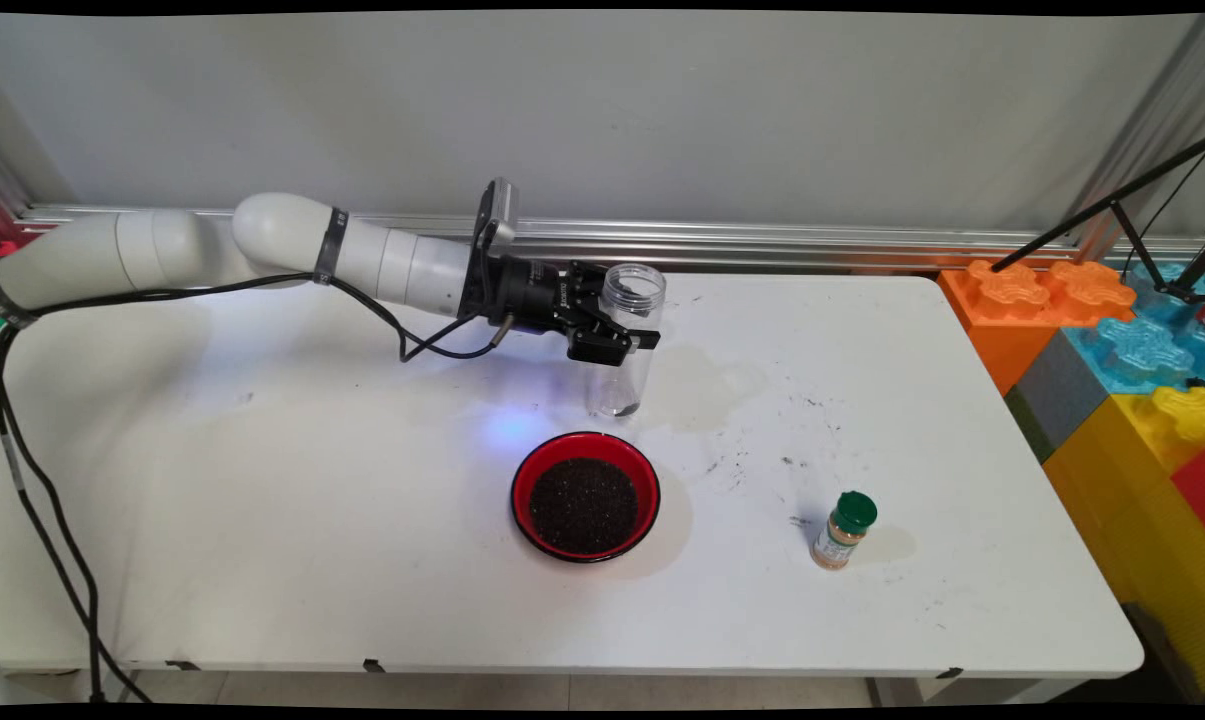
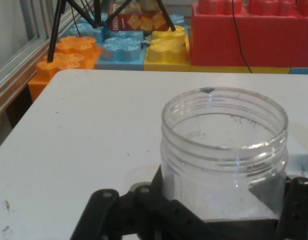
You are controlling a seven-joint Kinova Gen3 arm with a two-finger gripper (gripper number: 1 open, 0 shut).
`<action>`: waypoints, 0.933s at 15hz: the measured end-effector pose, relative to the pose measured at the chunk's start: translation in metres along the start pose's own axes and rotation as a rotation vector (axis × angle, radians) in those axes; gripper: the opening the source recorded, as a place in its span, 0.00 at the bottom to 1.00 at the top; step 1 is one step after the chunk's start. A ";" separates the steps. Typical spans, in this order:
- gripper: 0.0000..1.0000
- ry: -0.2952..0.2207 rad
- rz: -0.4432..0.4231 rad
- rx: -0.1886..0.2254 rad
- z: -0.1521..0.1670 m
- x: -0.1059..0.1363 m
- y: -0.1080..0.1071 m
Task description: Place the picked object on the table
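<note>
A clear, lidless plastic jar (image 1: 630,345) stands upright near the table's middle, with a few dark grains at its bottom. My gripper (image 1: 632,340) reaches in level from the left and is shut on the jar's upper half. In the hand view the jar (image 2: 224,150) fills the space between the black fingers (image 2: 296,205), and its open mouth faces up. I cannot tell whether its base rests on the table or hangs just above it. A red bowl (image 1: 585,495) filled with dark seeds sits just in front of the jar.
A small spice bottle (image 1: 843,530) with a green cap stands at the front right. Dark grains (image 1: 732,465) lie scattered between it and the bowl. Large orange, blue and yellow toy blocks (image 1: 1112,340) are stacked past the table's right edge.
</note>
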 end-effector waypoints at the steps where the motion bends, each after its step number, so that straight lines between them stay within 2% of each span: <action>1: 0.00 0.002 0.001 0.000 0.000 -0.001 0.000; 14: 0.00 0.011 0.027 -0.009 0.001 -0.016 -0.003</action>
